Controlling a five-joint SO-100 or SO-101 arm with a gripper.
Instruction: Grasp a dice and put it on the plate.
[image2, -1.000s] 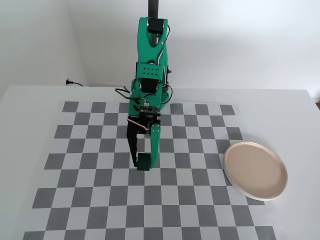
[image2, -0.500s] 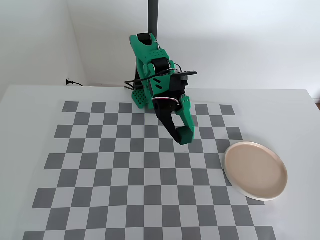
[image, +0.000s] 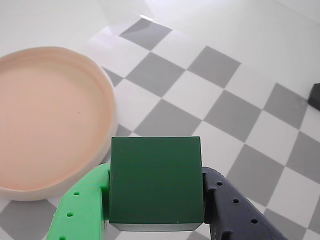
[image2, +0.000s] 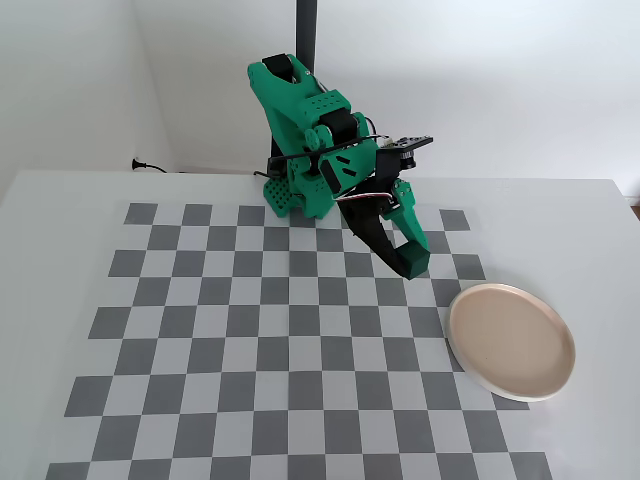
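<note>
One dice (image: 156, 182) sits clamped between the two fingers of my hand (image2: 412, 262), lifted clear of the bench (image2: 60, 230) and just short of the plate (image: 45, 120), so I can carry it over the rim.

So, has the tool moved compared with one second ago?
Yes. In the fixed view the tool, holding the dice, went up and right over the checkerboard toward the plate.

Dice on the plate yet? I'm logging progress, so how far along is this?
Grasp done: the gripper is shut on the dice, lifted off the checkered mat. In hand: carrying it beside the plate, not yet above it. Left: move over the empty plate and release.
</note>
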